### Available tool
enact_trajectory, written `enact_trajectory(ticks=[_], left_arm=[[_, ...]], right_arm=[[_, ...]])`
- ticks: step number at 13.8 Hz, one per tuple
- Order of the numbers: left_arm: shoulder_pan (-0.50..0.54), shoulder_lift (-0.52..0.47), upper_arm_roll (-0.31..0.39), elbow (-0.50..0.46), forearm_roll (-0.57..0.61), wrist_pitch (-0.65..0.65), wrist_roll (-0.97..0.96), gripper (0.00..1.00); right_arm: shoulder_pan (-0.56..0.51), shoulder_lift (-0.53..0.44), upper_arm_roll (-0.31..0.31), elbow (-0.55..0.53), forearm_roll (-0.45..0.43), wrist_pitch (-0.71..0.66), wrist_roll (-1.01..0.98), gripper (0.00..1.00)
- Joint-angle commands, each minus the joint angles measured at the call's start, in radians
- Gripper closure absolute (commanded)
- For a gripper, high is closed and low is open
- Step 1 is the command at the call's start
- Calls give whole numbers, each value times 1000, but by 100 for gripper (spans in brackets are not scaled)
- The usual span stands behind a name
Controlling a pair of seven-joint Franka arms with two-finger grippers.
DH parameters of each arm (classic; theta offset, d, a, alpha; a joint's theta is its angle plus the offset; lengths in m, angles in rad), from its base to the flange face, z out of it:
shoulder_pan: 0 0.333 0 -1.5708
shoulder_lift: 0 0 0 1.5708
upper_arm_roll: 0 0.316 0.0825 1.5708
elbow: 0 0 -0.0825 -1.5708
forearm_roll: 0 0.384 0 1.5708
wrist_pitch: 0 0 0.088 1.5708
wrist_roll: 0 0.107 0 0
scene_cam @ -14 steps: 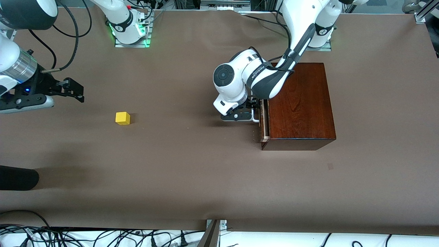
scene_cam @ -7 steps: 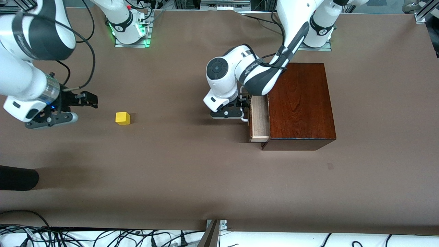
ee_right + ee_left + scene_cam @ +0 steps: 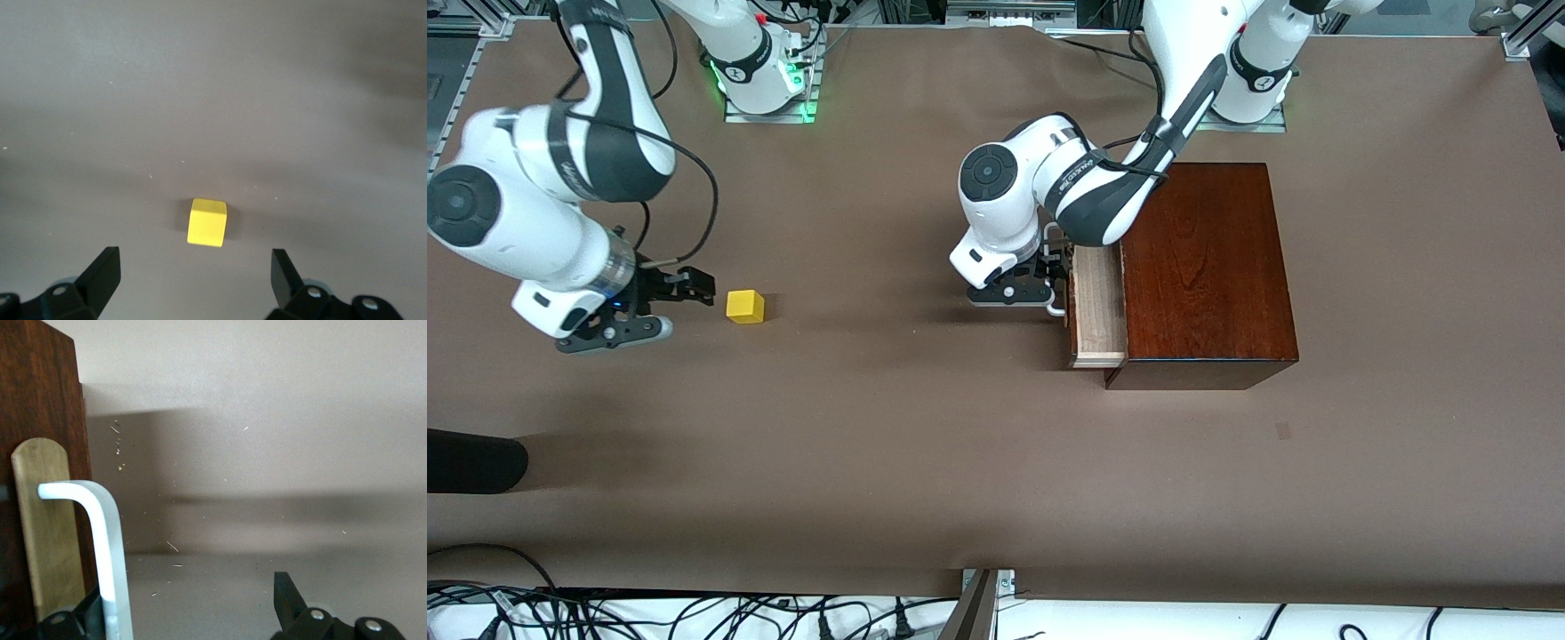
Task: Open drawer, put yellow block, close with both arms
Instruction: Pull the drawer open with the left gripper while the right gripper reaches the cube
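Observation:
The yellow block (image 3: 745,306) sits on the brown table toward the right arm's end. My right gripper (image 3: 694,290) is open and empty, still high above the table near the block. In the right wrist view the block (image 3: 207,222) lies just ahead of the gap of the right gripper (image 3: 193,273). The drawer (image 3: 1099,309) stands partly pulled out of the dark mahogany box (image 3: 1200,267), showing its pale wood tray. My left gripper (image 3: 1056,283) is open at the white handle (image 3: 1060,308). In the left wrist view the handle (image 3: 110,553) stands beside one finger of the left gripper (image 3: 187,595).
A black object (image 3: 471,460) lies at the table's edge at the right arm's end, nearer the front camera than the block. Cables (image 3: 694,613) run along the near edge. The arm bases (image 3: 765,71) stand at the table's farthest edge.
The drawer has slid out of the box as my left gripper moved away from it at the handle. My right arm has swung down and closer to the yellow block.

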Motion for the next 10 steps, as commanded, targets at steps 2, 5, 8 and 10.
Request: enact_trajectory(ticks=[2,5,8,10], left_arm=[[-13,2,-4,43,-36,-15,-8,0],[-60,8,1,43,18,-34,-7,0],[-76,10,2,42,89,-42,-7,0],[-88,9,2,43,105,-77,-7,0]], right_arm=[[0,-15,1,-167,22,191,14,0],[0,8,2,-240,24,285,24,0],[0,42,4,-267,33,333,41,0],[0,53,2,-290,57,350,41,0]])
